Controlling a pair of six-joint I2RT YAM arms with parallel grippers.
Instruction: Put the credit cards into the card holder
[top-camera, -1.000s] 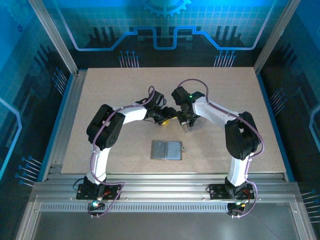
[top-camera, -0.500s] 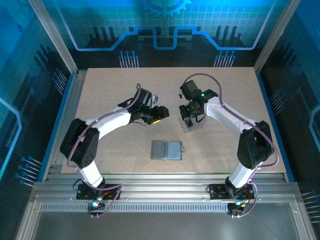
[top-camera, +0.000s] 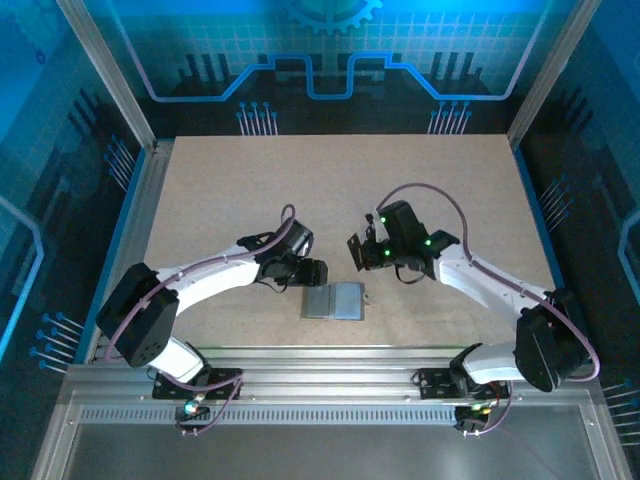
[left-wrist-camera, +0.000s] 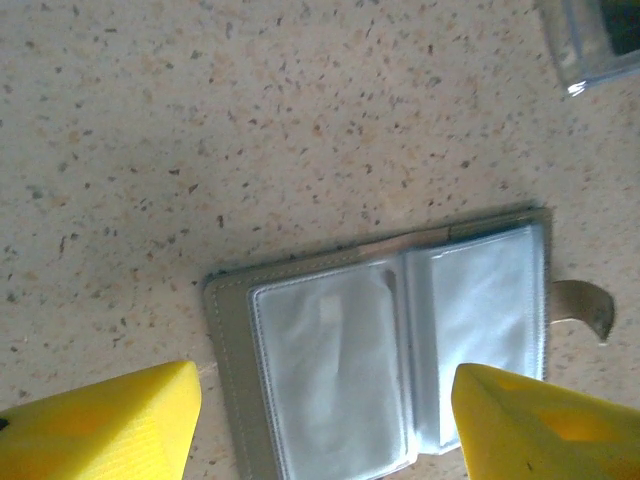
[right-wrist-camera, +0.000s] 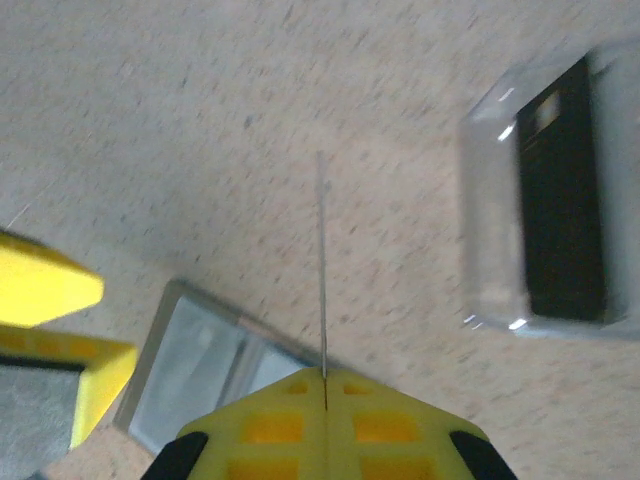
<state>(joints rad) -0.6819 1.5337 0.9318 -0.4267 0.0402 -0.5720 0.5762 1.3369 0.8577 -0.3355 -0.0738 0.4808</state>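
Card holder (top-camera: 333, 301): lies opened flat on the tabletop (top-camera: 230, 190), near the middle of its near edge. Two clear-sleeved panels face up, and a small strap tab (left-wrist-camera: 585, 305) sticks out of the right side.
Left gripper (left-wrist-camera: 320, 425): released. Its yellow fingers (left-wrist-camera: 110, 420) are spread wide above the card holder's far left corner. Nothing sits between them.
Right gripper (right-wrist-camera: 323, 385): clenched on the held card (right-wrist-camera: 322, 270), just beyond the card holder's far right corner.
Held card: thin and gripped by one end. The right wrist camera sees it edge-on, as a fine line rising from the pinched fingertips. From above it reads as a small dark plate. Its colour cannot be told for sure.
Clear box (right-wrist-camera: 485, 190): rests on the tabletop beyond the card holder's right end, apart from it. One corner shows in the left wrist camera.
Black card (right-wrist-camera: 565, 195): lies inside the clear box.
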